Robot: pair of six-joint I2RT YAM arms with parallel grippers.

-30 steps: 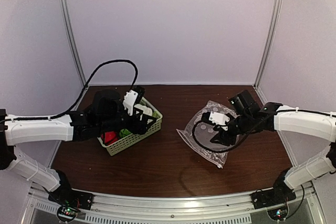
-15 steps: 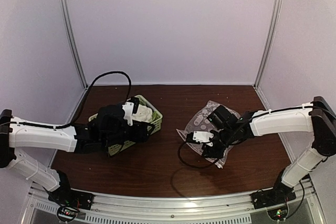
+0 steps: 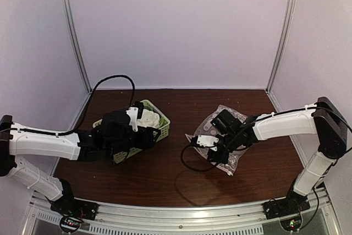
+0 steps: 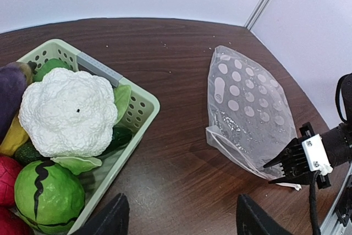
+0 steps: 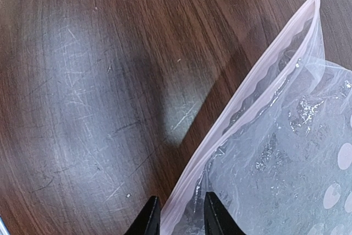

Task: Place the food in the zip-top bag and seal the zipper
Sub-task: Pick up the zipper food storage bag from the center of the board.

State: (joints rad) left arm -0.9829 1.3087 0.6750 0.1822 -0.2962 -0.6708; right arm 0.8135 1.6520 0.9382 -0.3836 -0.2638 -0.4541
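Observation:
The food lies in a pale green basket [image 4: 140,100]: a white cauliflower [image 4: 69,111], a green round piece [image 4: 47,196], red pieces [image 4: 8,174], a purple piece [image 4: 11,86] and a yellow one [image 4: 11,136]. My left gripper [image 4: 181,221] is open and empty, raised beside the basket's right wall [image 3: 149,136]. The zip-top bag [image 3: 220,130] lies flat, dotted and empty [image 4: 247,108]. My right gripper [image 5: 180,216] is low at the bag's near edge [image 3: 212,153]. Its jaws stand a narrow gap apart, astride the zipper [image 5: 250,105].
The basket [image 3: 163,120] stands at the left of the brown table. Bare wood lies between basket and bag [image 4: 176,136]. A black cable [image 3: 190,164] loops from the right wrist over the table in front of the bag. Walls enclose the back and sides.
My right gripper has moved left and down from above the bag to its near mouth edge. My left arm has drawn back and lower beside the basket.

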